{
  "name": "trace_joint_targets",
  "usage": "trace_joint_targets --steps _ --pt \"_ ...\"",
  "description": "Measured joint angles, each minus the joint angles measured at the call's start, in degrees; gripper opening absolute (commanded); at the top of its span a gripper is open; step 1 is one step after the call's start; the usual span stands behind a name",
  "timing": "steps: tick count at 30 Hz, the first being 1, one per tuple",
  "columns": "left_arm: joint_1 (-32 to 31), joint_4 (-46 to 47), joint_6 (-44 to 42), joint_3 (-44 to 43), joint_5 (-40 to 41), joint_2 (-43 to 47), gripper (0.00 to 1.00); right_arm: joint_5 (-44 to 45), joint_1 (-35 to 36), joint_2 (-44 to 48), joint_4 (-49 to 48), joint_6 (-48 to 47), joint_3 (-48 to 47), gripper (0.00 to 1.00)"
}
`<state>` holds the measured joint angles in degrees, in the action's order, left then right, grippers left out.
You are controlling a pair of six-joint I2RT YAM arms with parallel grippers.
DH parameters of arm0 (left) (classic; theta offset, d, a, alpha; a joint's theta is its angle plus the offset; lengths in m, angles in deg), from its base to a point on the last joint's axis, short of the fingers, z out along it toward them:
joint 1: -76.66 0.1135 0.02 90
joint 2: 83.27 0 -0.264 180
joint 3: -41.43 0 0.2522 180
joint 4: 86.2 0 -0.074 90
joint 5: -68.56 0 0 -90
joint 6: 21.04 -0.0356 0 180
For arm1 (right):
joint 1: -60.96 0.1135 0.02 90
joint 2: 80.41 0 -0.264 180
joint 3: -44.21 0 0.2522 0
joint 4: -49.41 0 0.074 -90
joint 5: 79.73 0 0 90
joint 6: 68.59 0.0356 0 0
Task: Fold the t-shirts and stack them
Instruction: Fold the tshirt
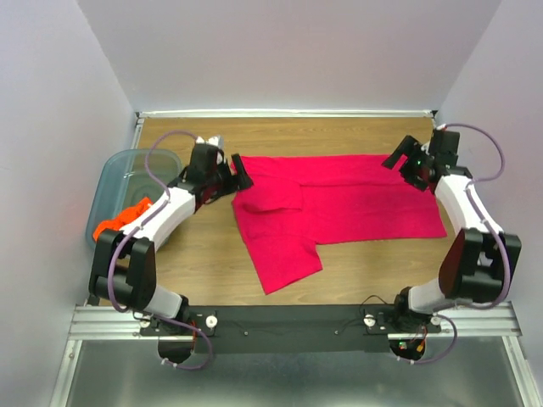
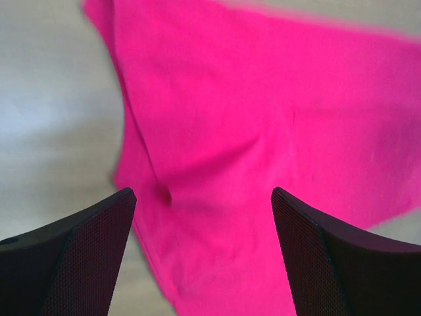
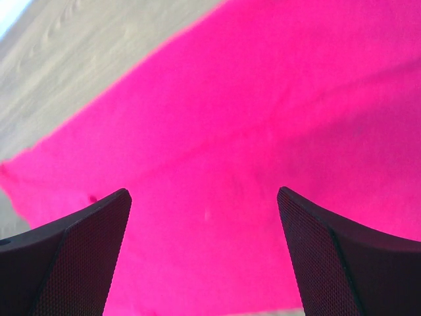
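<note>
The magenta-pink t-shirt [image 1: 339, 208] lies flat on the wooden table [image 1: 199, 254], partly folded, with one flap pointing toward the near edge. My left gripper [image 1: 232, 174] hovers at its left end, open. In the left wrist view the left gripper [image 2: 202, 193] stands wide above the pink cloth [image 2: 263, 99] and holds nothing. At the shirt's far right corner my right gripper [image 1: 401, 158] is open too. The right wrist view shows the right gripper [image 3: 204, 192] spread over the cloth [image 3: 263, 99], empty. The orange t-shirt [image 1: 119, 220] sits bunched in the bin, partly behind the left arm.
A translucent blue-grey plastic bin [image 1: 127, 170] stands at the table's left edge beside the left arm. White walls close in the table at the back and both sides. The arm bases sit on a black rail [image 1: 288, 322] at the near edge.
</note>
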<state>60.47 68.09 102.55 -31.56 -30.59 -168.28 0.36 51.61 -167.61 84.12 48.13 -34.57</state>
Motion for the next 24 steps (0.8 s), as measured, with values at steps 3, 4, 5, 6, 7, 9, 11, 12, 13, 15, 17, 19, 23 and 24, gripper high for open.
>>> trace_joint_targets --steps 3,4,5,6,7,9,11,12,13,15,17,19,23,24 --pt "-1.95 0.7 2.36 7.54 -2.14 1.36 0.9 -1.46 0.13 4.98 0.57 -0.22 4.7 1.0" --pt "-2.36 1.11 3.1 9.33 -2.62 1.29 0.89 -1.81 0.13 6.21 0.59 -0.26 5.9 1.0" --pt "-2.99 1.57 4.26 11.32 -3.63 1.09 0.89 -2.16 0.13 7.41 0.66 -0.28 7.06 1.0" --pt "-3.3 1.99 4.76 12.28 -4.11 0.96 0.89 -2.43 0.13 8.13 0.83 -0.31 7.72 1.0" --pt "-3.61 2.62 5.51 13.03 -4.83 0.61 0.89 -2.73 0.13 8.94 1.05 -0.35 8.41 1.0" --pt "-3.96 4.35 6.4 13.14 -5.57 -0.44 0.89 -3.13 0.13 9.7 1.07 -0.48 9.16 1.0" --pt "-4.22 6.29 6.91 12.92 -5.9 -1.51 0.89 -3.56 0.13 10.08 1.07 -0.7 9.75 1.0" --pt "-4.26 7.23 7.08 12.76 -5.9 -2.01 0.89 -3.89 0.13 10.25 1.07 -0.74 10.12 1.0" --pt "-4.31 8.02 7.21 12.66 -5.9 -2.51 0.89 -4.17 0.13 10.51 1.11 -0.76 10.56 1.0" --pt "-4.31 9.46 7.41 12.17 -5.86 -3.89 0.88 -4.68 0.13 11.15 1.27 -0.83 11.3 1.0" --pt "-4.31 10.8 7.45 11.58 -5.81 -5.88 0.88 -4.96 0.13 11.93 1.51 -0.85 11.67 1.0" --pt "-4.37 11.87 7.48 11.32 -5.79 -7.65 0.88 -5.03 0.13 12.9 1.53 -0.85 11.96 1.0" --pt "-5.05 13.29 7.5 11.23 -5.77 -10.1 0.87 -5.42 0.13 14.49 1.6 -0.85 12.09 1.0" --pt "-5.16 13.51 7.52 11.13 -5.73 -10.16 0.86 -5.55 0.13 14.58 1.62 -0.85 12.09 1.0"
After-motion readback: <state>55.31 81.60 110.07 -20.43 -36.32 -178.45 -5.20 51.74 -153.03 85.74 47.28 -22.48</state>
